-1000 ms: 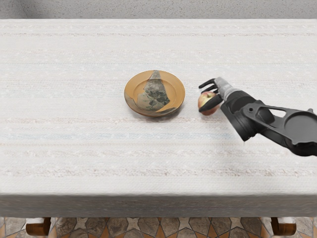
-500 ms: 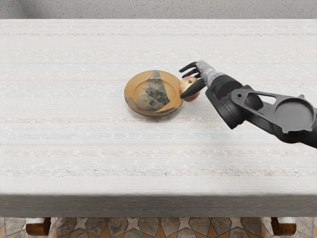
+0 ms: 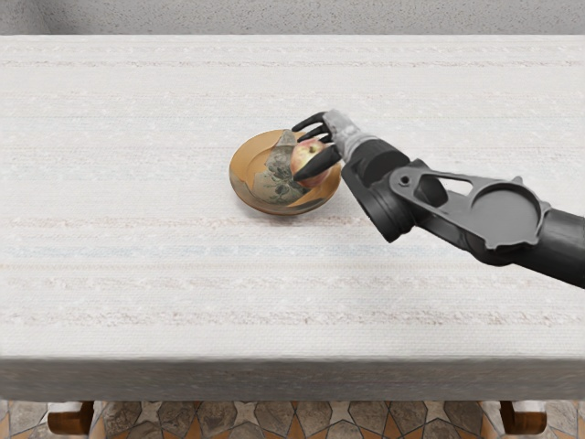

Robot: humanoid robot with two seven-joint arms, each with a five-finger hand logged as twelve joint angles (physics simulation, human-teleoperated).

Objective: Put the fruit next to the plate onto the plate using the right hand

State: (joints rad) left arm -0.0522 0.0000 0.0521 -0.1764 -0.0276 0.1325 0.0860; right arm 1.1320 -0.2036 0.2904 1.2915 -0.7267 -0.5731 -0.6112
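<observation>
The right hand grips the apple over the plate; firm, smooth and round, it would likely roll, so holding its sides suits.

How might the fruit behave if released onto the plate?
The fruit looks round and smooth, so it may roll. The shallow plate has a raised rim that would probably stop it. It seems rigid: the right hand grips it without visible denting.
</observation>
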